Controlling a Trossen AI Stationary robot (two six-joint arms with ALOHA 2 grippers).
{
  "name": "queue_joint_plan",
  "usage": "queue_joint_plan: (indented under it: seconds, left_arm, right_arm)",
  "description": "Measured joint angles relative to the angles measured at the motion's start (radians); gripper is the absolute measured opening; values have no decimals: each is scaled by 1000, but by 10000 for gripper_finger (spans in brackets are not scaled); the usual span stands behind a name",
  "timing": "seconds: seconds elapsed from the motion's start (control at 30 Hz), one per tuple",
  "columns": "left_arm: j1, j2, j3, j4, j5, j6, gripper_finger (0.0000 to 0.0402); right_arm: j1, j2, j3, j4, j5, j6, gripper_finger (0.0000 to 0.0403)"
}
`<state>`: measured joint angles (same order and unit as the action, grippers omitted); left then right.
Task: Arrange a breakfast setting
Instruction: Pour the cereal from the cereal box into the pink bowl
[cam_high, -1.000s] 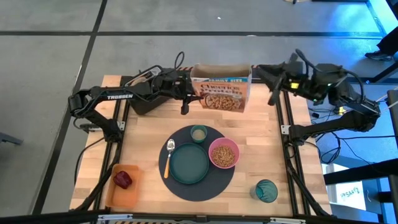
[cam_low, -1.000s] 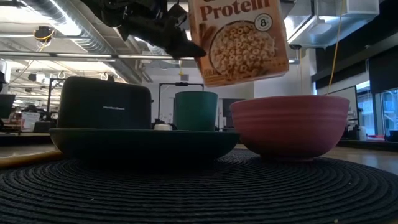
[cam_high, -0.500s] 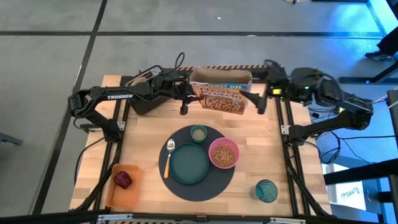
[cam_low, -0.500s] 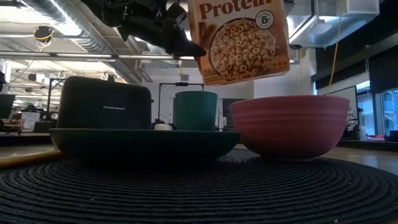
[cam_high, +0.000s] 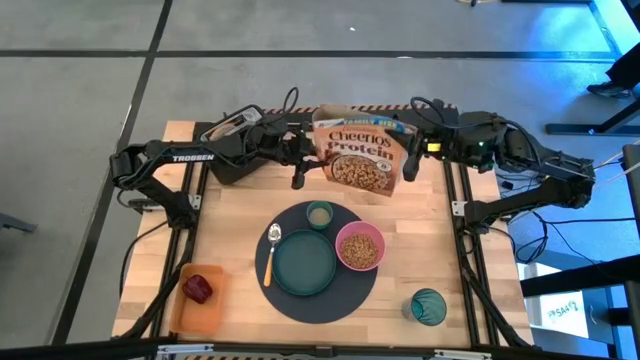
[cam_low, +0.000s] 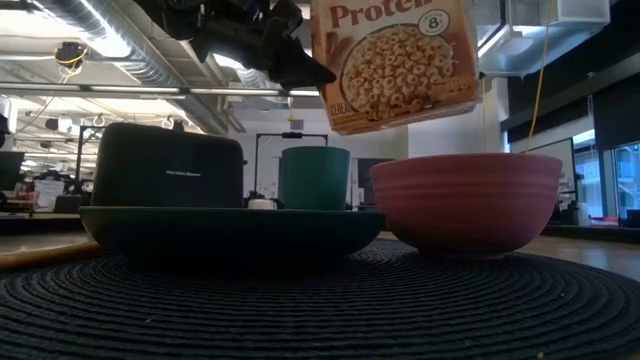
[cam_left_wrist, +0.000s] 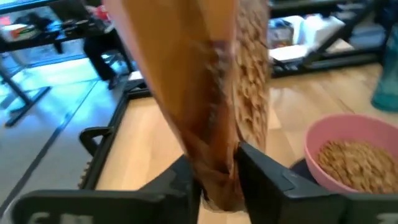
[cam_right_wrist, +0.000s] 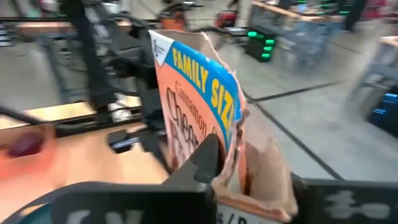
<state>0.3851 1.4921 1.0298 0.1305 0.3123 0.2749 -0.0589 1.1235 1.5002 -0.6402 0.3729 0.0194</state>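
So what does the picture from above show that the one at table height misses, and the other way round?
Only the view from above shows the red apple on the orange tray, the spoon, the cereal inside the pink bowl, and the right tool at the box's edge. Only the table-height view shows the room and ceiling behind. Both show the cereal box in the air, the left tool on it, the teal plate, the dark mat and the black toaster.

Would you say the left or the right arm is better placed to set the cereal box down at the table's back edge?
Probably the right: the left gripper is letting go of the cereal box near its bottom, while the right gripper closes on its open top flap.
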Motion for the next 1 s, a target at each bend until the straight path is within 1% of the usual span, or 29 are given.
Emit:
queue_joint_plan:
  seconds: [0.07,0.23,0.33,0.43,0.57,0.73,0.83,1.0]
  left_arm:
    - [1,-1,1,2,-22,-53,115]
    - [28,-42,1,-13,-89,-144,181]
    - [43,-77,1,-37,-148,-195,218]
    - [51,-129,1,-44,-164,-254,244]
    - [38,-193,1,-45,-165,-306,262]
    - [-4,-240,1,-45,-165,-326,265]
    - [-40,-240,1,-47,-173,-328,265]
    - [-95,-237,1,-49,-182,-355,265]
  right_arm:
    - [1,-14,0,-28,64,2,5]
    - [0,-70,-13,-89,262,24,1]
    - [-1,-130,-95,-87,387,26,1]
    - [-2,-205,-248,-22,475,33,0]
    - [-1,-332,-496,136,517,48,0]
    - [-1,-455,-741,294,592,41,0]
    - [-1,-498,-850,359,612,46,0]
    - [-1,-537,-946,375,610,113,0]
